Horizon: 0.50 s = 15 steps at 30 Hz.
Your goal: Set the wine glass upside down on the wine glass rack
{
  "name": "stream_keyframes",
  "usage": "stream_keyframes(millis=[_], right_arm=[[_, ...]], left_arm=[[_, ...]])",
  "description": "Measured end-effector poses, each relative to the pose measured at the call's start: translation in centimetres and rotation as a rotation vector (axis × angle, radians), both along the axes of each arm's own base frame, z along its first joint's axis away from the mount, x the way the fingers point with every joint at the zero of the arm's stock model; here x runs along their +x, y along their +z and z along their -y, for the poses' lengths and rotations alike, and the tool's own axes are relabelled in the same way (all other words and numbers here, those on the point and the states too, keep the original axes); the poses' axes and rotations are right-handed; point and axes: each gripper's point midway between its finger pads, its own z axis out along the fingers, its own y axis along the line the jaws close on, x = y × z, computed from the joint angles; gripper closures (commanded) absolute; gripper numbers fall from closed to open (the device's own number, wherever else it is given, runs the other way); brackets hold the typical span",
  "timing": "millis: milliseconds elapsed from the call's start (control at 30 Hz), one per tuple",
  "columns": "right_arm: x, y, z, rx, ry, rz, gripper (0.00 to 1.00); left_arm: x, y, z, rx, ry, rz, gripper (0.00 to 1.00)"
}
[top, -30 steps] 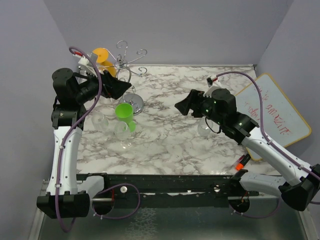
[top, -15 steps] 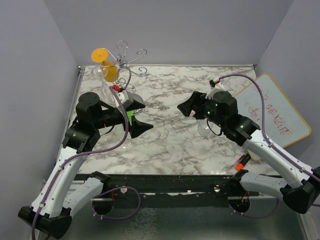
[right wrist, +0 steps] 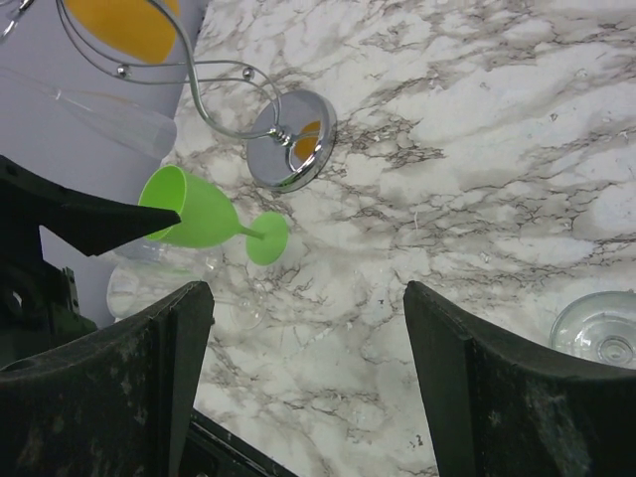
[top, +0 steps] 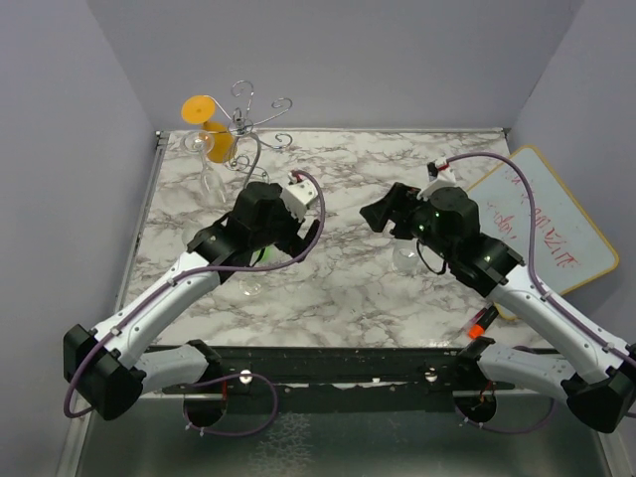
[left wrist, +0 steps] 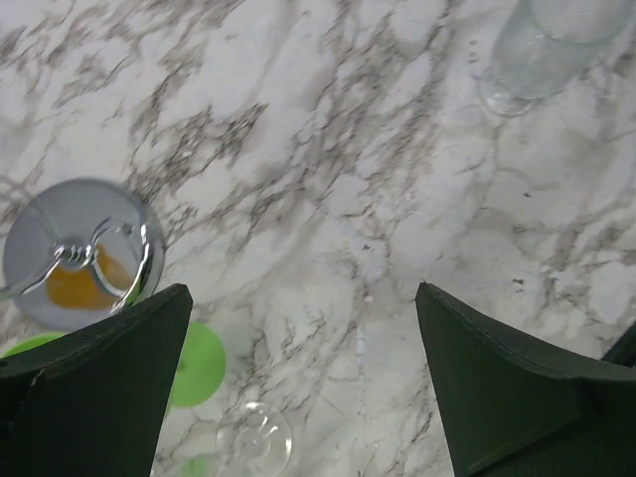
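Left jaws newly central, wide, empty

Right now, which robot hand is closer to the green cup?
Left. The left gripper hovers just above the green cup; the right gripper hangs well off to its right.

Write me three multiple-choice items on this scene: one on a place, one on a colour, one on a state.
1. Where on the table does the wine glass rack stand?
A. near-right corner
B. far-left part
C. dead centre

2. What colour is the wine glass hung on the rack?
A. orange
B. blue
C. red

3. How is the left tool?
A. shut on a glass stem
B. shut on the rack
C. open, holding nothing

Key: B, its shiny base sits by the left wall; A, its bowl and foot are orange; C, nothing is gripped between its fingers.
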Motion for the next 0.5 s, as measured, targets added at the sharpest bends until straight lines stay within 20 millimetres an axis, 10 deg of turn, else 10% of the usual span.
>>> stream_keyframes(millis=[500], right_arm=[[-0.2, -0.5, 0.9, -0.003, -0.042, -0.020, 0.18]], left_arm=[[3.8, -0.6, -6.7, 0.157, 0.579, -0.041, 0.29]])
